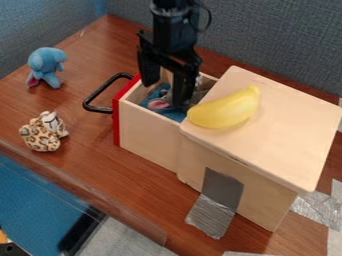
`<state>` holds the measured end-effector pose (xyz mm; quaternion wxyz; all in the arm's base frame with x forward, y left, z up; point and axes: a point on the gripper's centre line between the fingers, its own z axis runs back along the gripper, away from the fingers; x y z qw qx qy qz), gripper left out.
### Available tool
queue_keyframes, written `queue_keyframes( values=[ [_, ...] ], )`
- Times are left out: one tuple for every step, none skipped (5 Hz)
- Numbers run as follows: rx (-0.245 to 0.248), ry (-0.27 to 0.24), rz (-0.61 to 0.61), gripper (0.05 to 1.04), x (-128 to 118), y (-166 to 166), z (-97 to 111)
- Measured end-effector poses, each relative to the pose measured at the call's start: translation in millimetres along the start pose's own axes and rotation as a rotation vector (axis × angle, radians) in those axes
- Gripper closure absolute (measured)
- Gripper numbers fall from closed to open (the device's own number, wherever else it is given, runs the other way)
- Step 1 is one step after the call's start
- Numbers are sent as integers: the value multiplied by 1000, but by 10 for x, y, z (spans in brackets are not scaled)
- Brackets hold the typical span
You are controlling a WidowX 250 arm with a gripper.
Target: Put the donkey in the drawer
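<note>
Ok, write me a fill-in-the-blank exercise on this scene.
The yellow fruit on top of the wooden box is a ____.
The gripper hangs at the open drawer, whose front is ____.
The drawer's handle is ____.
The plush elephant is mostly ____.
Missing words: banana; red; black; blue.

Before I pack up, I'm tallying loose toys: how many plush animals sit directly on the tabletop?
2: a blue plush at the upper left, and a spotted plush nearer the camera, left of the drawer. More may be hidden behind the wooden cabinet.
</note>
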<state>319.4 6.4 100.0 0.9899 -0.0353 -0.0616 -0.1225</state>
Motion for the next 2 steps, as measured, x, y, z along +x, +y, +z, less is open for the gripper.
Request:
queue_keyframes(
  values=[
    [14, -45, 1, 83, -12, -28, 243],
    [46, -65, 18, 83, -60, -3, 415]
  ],
)
